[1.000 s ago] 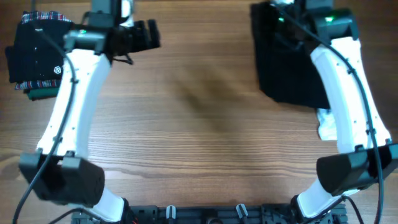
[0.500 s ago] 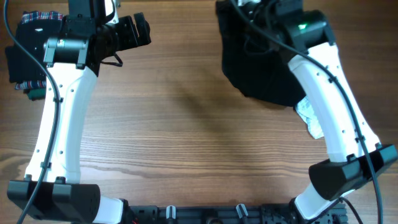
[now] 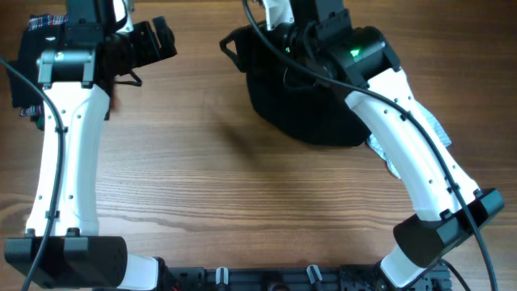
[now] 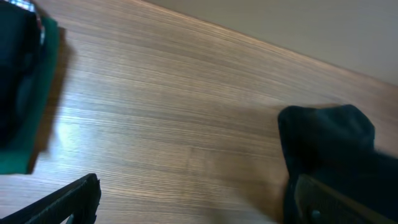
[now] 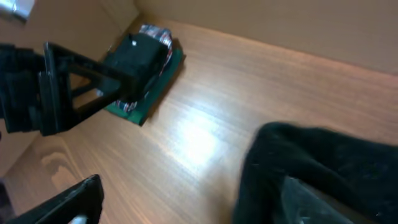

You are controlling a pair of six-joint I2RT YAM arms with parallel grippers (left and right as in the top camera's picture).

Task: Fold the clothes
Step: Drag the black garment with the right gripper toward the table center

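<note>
The clothes (image 3: 311, 101), a black fuzzy garment, lie in a bunched heap at the back of the table, right of centre. My right gripper (image 3: 246, 40) hangs over the heap's left end and is open. In the right wrist view the clothes (image 5: 323, 162) bulge just inside the gripper's (image 5: 199, 202) right finger, and bare wood fills the rest of the gap. My left gripper (image 3: 166, 40) stands open at the back left, well apart from the heap. In the left wrist view a lobe of the clothes (image 4: 329, 137) shows behind that gripper's (image 4: 202, 202) right finger. No buttons show.
A folded smooth black garment with red plaid trim (image 3: 36, 56) lies on something green at the back left corner, and shows again in the right wrist view (image 5: 140, 65). A small light blue cloth (image 3: 386, 152) lies partly under my right arm. The table's back edge (image 4: 311, 59) is close behind.
My right arm swung left, dragging the clothes from the back right toward the centre, and its jaws have now opened. My left arm drifted a little to the left, still open.
</note>
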